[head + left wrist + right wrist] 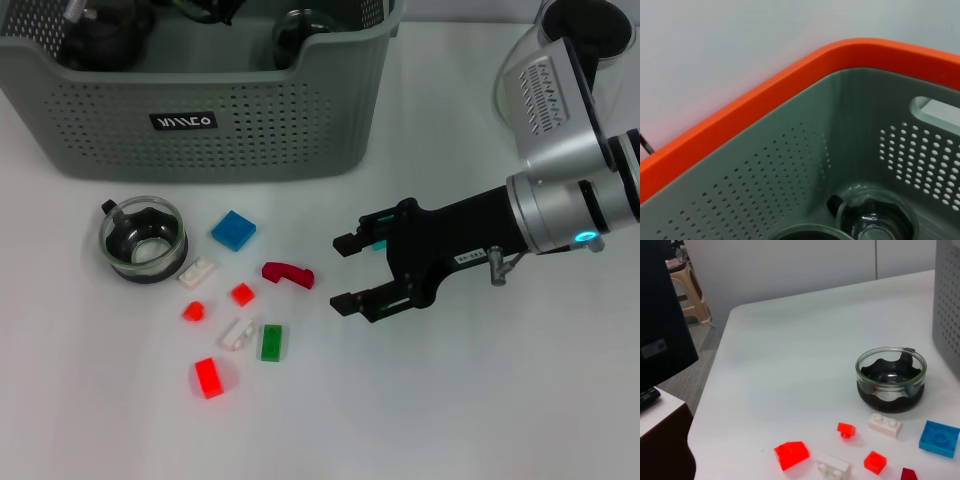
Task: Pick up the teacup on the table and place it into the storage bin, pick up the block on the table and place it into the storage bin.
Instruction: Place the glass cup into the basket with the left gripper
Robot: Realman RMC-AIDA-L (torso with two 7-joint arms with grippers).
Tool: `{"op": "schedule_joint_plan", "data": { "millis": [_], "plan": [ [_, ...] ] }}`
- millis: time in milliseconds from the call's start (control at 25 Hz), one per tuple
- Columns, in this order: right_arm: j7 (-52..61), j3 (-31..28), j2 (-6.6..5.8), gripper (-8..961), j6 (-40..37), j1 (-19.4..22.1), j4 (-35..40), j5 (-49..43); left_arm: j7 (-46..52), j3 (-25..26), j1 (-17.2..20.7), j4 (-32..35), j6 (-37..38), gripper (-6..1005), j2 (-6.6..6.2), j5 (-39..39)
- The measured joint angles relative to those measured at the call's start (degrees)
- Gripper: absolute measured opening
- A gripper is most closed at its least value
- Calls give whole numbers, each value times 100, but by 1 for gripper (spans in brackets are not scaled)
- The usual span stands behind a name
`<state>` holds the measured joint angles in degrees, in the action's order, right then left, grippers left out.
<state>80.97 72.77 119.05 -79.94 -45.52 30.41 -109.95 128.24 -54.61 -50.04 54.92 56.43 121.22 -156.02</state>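
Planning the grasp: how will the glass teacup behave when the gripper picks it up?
The teacup looks like clear smooth glass, so probably slippery and breakable. It is squat with a wide base, so unlikely to tip if nudged. The open right gripper is nearest.

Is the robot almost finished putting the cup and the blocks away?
Not nearly. The storage bin already holds some dark cups, but one teacup is on the table beside it. The blocks, like the blue block and dark red block, lie loose there too. The right tool is open and empty, near the dark red block. The left tool isn't visible.
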Motion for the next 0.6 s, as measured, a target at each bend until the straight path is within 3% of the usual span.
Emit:
{"op": "schedule_joint_plan", "data": {
  "millis": [360, 600],
  "plan": [
    [7, 0, 5, 761, -14, 4, 0, 0, 139, 24, 7, -101, -157, 90, 5, -7],
    [7, 6, 5, 761, -5, 7, 0, -8, 171, 41, 36, -119, -176, 315, -4, -8]
  ]
}}
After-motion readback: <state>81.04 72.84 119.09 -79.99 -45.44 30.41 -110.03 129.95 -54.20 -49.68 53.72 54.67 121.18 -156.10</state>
